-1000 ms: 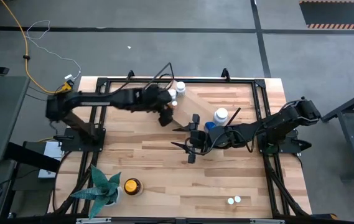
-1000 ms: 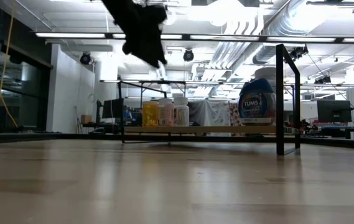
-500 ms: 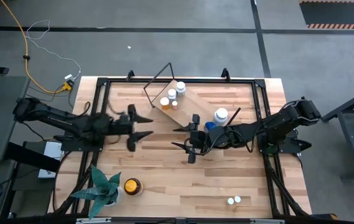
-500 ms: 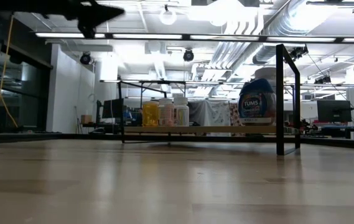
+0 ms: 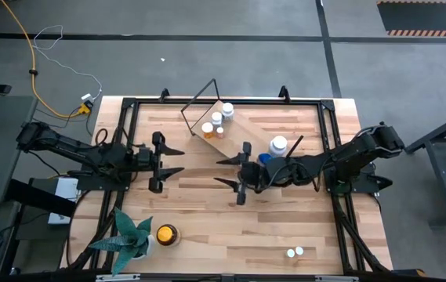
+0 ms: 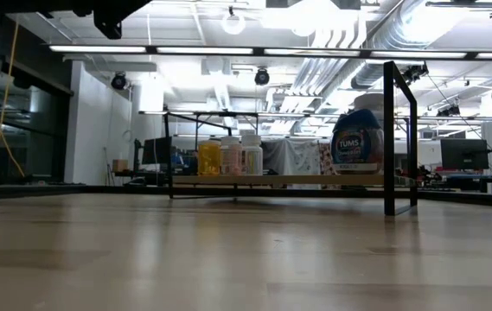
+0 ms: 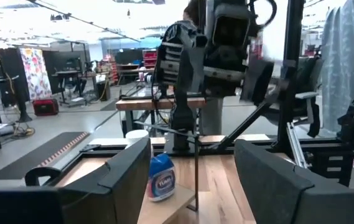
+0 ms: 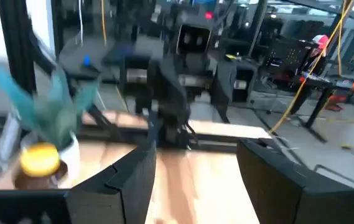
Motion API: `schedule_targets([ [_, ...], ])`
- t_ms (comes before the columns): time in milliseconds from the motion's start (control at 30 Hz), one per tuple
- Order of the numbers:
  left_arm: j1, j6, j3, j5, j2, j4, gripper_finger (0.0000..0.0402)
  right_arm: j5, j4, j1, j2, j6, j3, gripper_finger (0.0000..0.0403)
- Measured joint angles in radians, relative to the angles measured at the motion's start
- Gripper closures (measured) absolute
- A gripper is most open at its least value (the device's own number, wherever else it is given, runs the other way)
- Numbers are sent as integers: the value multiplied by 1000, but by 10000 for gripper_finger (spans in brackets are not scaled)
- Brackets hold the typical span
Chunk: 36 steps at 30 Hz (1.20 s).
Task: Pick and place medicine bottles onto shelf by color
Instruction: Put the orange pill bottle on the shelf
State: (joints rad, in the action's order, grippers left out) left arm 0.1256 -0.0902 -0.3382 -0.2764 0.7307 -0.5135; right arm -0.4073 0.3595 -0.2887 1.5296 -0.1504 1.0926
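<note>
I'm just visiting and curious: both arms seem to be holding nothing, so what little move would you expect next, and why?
Probably the right gripper, open and empty, should swing toward the small white-capped bottles at the front right. Those bottles stand on the table on the right arm's side, not yet on the shelf. The left gripper waits open over the table.

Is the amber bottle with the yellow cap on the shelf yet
No, the amber bottle stands on the table beside the green plant, far from the shelf.
</note>
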Motion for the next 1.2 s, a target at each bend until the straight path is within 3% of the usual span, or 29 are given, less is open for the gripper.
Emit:
schedule_targets([
  [133, 0, 0, 0, 0, 0, -2, 181, 17, -101, -30, -1, 116, 0, 187],
  [267, 0, 0, 0, -23, 0, -8, 181, -24, -474, -114, -6, 298, 93, 187],
  [500, -1, 11, 0, -166, 0, -8, 181, -71, -1161, -331, 37, 831, 334, 187],
  [633, -1, 35, 0, -181, 0, -8, 181, -20, -1416, -461, 80, 1214, 398, 187],
  [800, 0, 60, 0, -181, 0, -4, 181, 120, -1499, -602, 136, 1510, 398, 187],
  [1200, -1, 79, 0, -181, 0, 1, 181, 251, -1493, -730, 330, 1449, 398, 187],
])
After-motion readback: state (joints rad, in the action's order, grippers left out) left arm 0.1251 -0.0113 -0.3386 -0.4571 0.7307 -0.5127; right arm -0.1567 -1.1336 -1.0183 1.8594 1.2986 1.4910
